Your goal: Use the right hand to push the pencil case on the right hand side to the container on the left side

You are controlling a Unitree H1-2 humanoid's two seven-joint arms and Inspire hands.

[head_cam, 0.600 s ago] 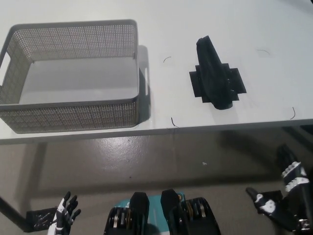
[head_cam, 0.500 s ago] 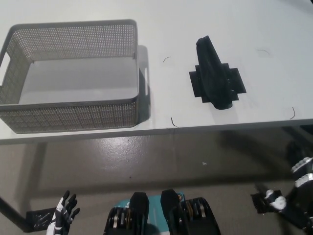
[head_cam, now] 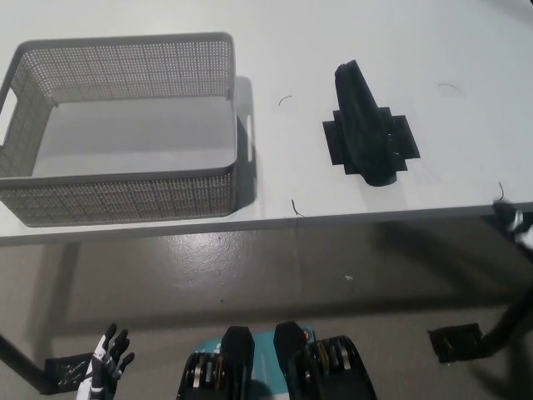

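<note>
Head view, the only one given. A white table (head_cam: pixel 275 33) fills the upper half of the picture, its near edge running across the middle. The black pencil case (head_cam: pixel 365 137) lies on it at about two o'clock from the picture's centre, lengthwise from upper left to lower right, narrow end away from the robot, resting on a dark flat patch with stepped edges that shows on either side of it. What that patch is cannot be made out. The grey perforated container (head_cam: pixel 125 196) stands at about ten o'clock, well apart from the case, with bare tabletop between them; its left wall is cut off by the picture's edge. A few thin dark curved marks lie on the tabletop around the case.

The right hand (head_cam: pixel 518 223) shows only as a blurred sliver at the right edge, at about three to four o'clock, level with the table's near edge; most of it is out of frame, so I cannot tell whether it is open or closed. It is clear of the case. The white left hand (head_cam: pixel 107 367) rests low at seven o'clock, below the table, fingers spread and holding nothing; its lower part is cut off by the bottom edge.
</note>
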